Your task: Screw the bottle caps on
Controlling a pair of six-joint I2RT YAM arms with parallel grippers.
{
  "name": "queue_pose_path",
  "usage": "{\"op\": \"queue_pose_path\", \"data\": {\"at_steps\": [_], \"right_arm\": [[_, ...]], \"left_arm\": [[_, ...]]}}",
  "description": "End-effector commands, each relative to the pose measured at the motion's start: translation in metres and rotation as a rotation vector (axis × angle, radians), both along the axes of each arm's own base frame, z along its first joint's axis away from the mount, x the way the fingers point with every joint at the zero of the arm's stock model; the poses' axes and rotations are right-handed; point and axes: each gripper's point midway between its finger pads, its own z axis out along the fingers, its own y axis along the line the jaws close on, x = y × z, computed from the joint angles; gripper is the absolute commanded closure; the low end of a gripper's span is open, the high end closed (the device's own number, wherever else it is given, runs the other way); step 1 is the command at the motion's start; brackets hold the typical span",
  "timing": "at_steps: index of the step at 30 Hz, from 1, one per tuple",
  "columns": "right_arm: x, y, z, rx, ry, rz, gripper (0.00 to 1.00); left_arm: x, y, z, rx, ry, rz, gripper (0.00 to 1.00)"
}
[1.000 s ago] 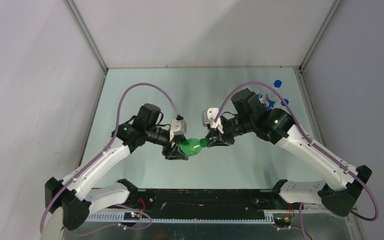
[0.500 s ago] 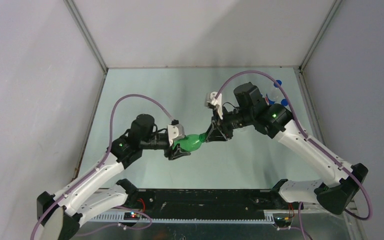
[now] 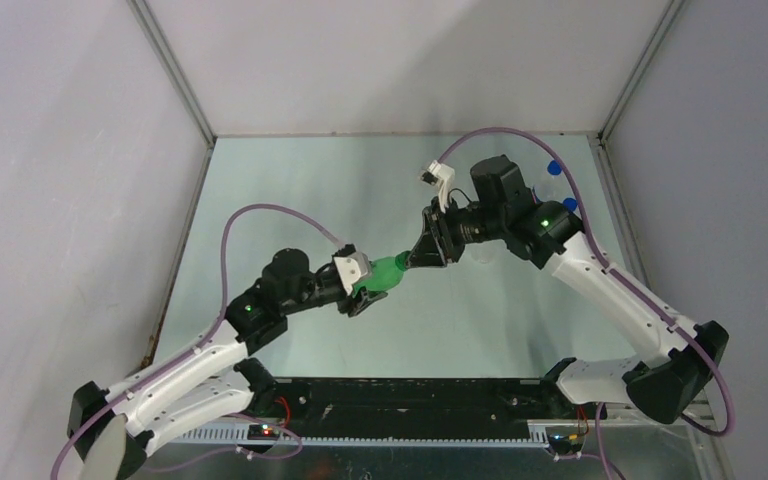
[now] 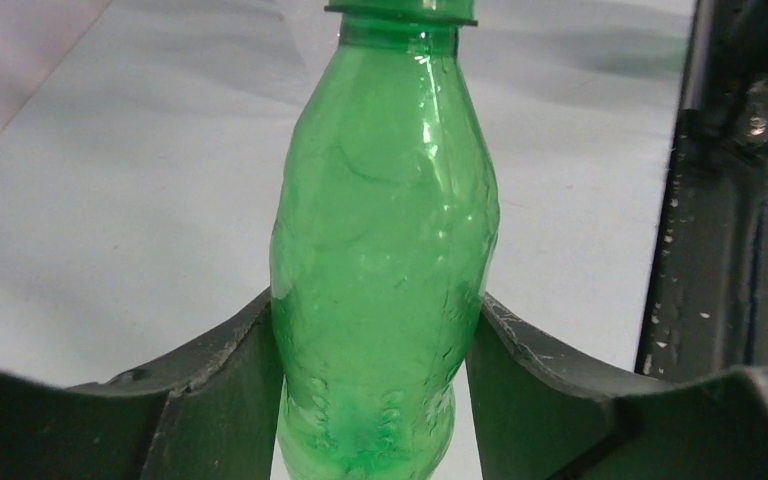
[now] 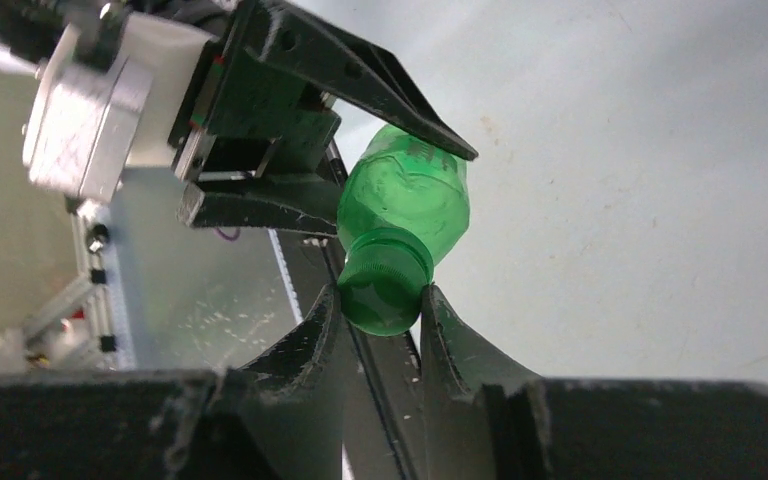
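A translucent green bottle (image 3: 387,272) hangs in the air between the two arms, its neck pointing up and right. My left gripper (image 3: 370,287) is shut on the bottle's body; in the left wrist view both fingers (image 4: 230,380) press against the sides of the bottle (image 4: 385,250). A dark green cap (image 5: 385,282) sits on the neck, and my right gripper (image 5: 380,300) is shut on it, one finger on each side. In the top view the right gripper (image 3: 418,252) meets the bottle's upper end.
Two bright blue caps (image 3: 556,167) (image 3: 568,204) show at the back right, partly behind the right arm. Grey enclosure walls ring the pale green tabletop (image 3: 290,190). A black rail (image 3: 410,395) runs along the near edge between the arm bases.
Both grippers have carried the bottle a little toward the back. The right wrist has turned, and the left wrist has turned too. Both grips are unchanged.
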Motion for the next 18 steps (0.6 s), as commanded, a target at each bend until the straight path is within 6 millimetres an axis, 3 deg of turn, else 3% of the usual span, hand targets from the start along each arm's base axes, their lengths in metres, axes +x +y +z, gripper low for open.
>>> {"op": "queue_pose_path", "data": {"at_steps": [1, 10, 15, 18], "right_arm": [[-0.006, 0.013, -0.015, -0.018, 0.293, -0.094, 1.00], [0.006, 0.018, -0.017, -0.021, 0.516, -0.308, 1.00], [0.013, 0.021, -0.010, 0.013, 0.518, -0.360, 0.99], [0.017, 0.020, -0.005, 0.029, 0.495, -0.376, 0.90]], "left_arm": [[0.017, -0.014, 0.118, -0.308, -0.346, 0.074, 1.00], [0.031, -0.007, 0.103, -0.274, -0.444, 0.258, 1.00], [0.033, -0.008, 0.094, -0.275, -0.430, 0.284, 1.00], [0.033, -0.007, 0.086, -0.270, -0.402, 0.294, 1.00]]}}
